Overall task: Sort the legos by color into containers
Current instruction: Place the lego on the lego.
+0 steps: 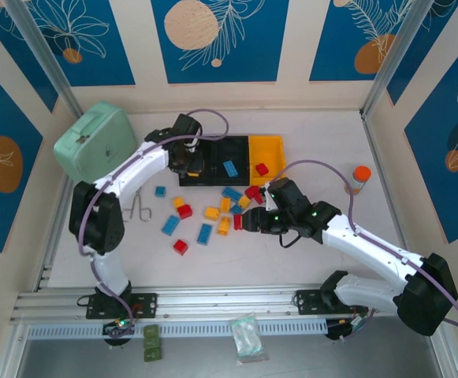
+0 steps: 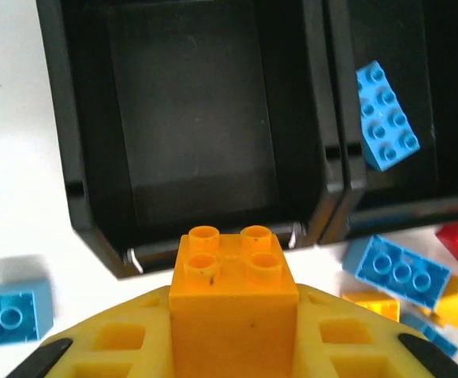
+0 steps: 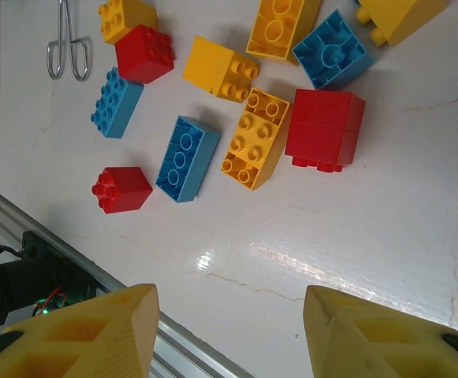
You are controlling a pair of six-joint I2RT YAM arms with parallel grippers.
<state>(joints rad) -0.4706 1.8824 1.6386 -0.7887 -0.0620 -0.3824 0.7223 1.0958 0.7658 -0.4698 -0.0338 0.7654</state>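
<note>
Left claw [image 2: 232,350] pinches a yellow-orange brick [image 2: 232,295]; the empty black bin [image 2: 189,118] lies straight ahead, just beyond its tips, so I'd ease forward before letting go.

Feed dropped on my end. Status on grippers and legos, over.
Left gripper shut on yellow-orange lego, at near rim of left black bin. Right gripper open, near loose legos. Nothing blocking the bin.

A white worktop [image 1: 323,142] is enclosed by cream walls [image 1: 138,47] on which blue panels [image 1: 217,39] printed with pale leaves and orange discs are set, and is edged by aluminium posts [image 1: 396,55] and a near rail [image 1: 213,303].
</note>
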